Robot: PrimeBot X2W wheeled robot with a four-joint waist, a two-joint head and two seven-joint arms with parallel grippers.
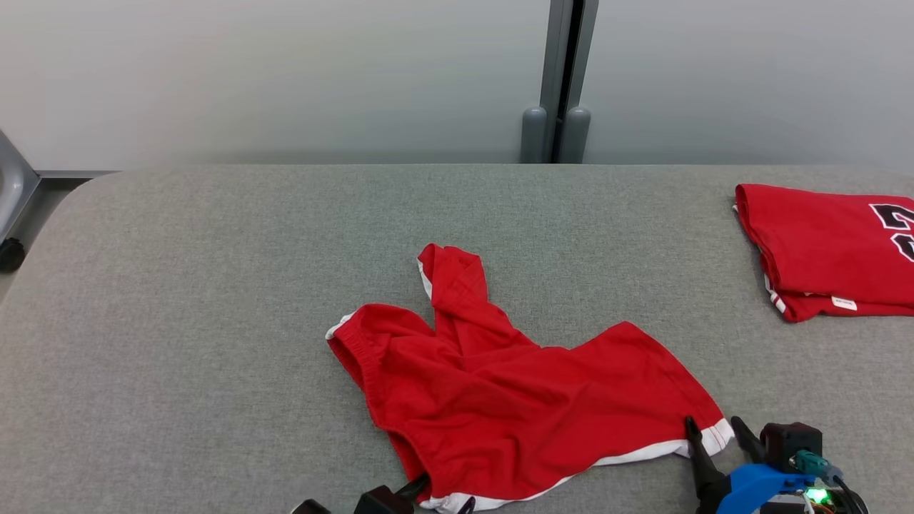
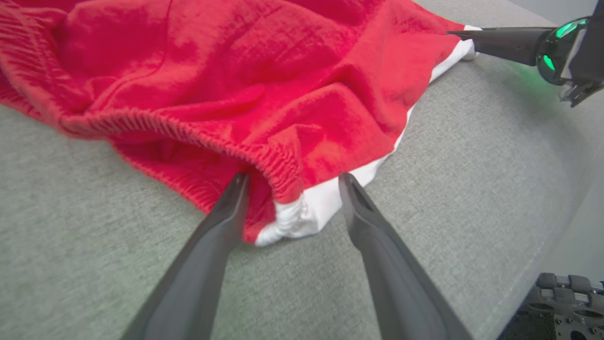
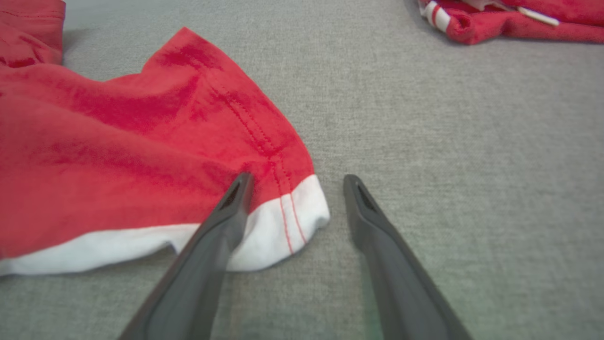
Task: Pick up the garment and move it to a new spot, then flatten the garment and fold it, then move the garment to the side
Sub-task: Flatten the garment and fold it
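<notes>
Crumpled red garment (image 1: pixel 521 400) lying on the grey table (image 1: pixel 214 285) near its front edge, left gripper (image 2: pixel 293 179) spread wide astride the waistband corner, right gripper (image 3: pixel 297 179) likewise released, straddling the white hem corner, folded red jersey (image 1: pixel 821 250) well apart at far right.

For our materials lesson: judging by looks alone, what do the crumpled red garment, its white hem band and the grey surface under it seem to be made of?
Red garment: soft knit, probably cotton or blend; matte, fuzzy nap, limp folds. White hem band: similar fabric, red stitching across it. Grey surface: woven upholstery-like cloth; visible weave, matte.
</notes>
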